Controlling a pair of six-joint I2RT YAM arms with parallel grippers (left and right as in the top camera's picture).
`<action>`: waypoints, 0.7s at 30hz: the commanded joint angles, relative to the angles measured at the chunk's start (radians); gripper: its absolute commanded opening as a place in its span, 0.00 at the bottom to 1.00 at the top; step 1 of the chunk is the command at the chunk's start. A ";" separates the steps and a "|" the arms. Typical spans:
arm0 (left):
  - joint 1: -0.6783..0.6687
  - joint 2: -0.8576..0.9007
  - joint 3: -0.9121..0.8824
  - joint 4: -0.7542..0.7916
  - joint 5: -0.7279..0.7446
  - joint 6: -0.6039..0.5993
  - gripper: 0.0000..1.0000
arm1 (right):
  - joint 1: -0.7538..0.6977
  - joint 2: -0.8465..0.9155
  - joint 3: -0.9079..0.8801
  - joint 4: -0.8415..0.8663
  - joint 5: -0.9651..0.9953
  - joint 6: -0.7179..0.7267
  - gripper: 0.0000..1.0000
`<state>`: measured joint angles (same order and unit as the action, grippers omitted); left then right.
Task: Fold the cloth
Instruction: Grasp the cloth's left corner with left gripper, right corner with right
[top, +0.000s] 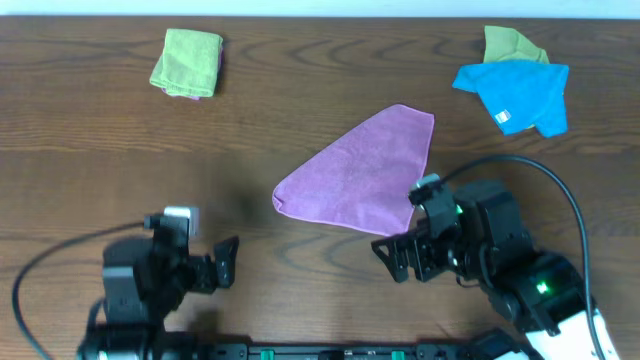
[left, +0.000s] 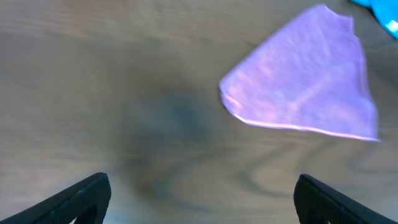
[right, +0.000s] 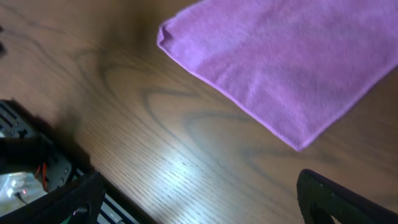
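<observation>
Purple cloth lies flat, triangular. Left hand, right hand: fingers apart. Blue cloth: white tag unreadable.

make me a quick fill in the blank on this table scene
The middle cloth is coloured ____.
The blue cloth lies toward the robot's far ____.
The jaws of the left gripper and right gripper both stand ____.
Missing: purple; right; open.
</observation>
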<state>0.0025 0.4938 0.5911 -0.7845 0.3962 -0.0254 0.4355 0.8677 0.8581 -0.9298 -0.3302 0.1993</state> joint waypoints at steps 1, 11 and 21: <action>-0.005 0.201 0.132 -0.014 0.188 -0.051 0.95 | -0.018 -0.040 -0.048 0.008 0.004 0.064 0.99; -0.005 0.633 0.224 0.064 0.546 -0.283 0.95 | -0.018 -0.092 -0.145 0.068 0.001 0.140 0.99; -0.005 0.936 0.223 0.173 0.541 -0.294 0.95 | -0.091 -0.092 -0.182 0.110 0.003 0.179 0.99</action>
<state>-0.0021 1.3773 0.8013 -0.6266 0.9173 -0.2993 0.3744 0.7841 0.6830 -0.8223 -0.3252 0.3515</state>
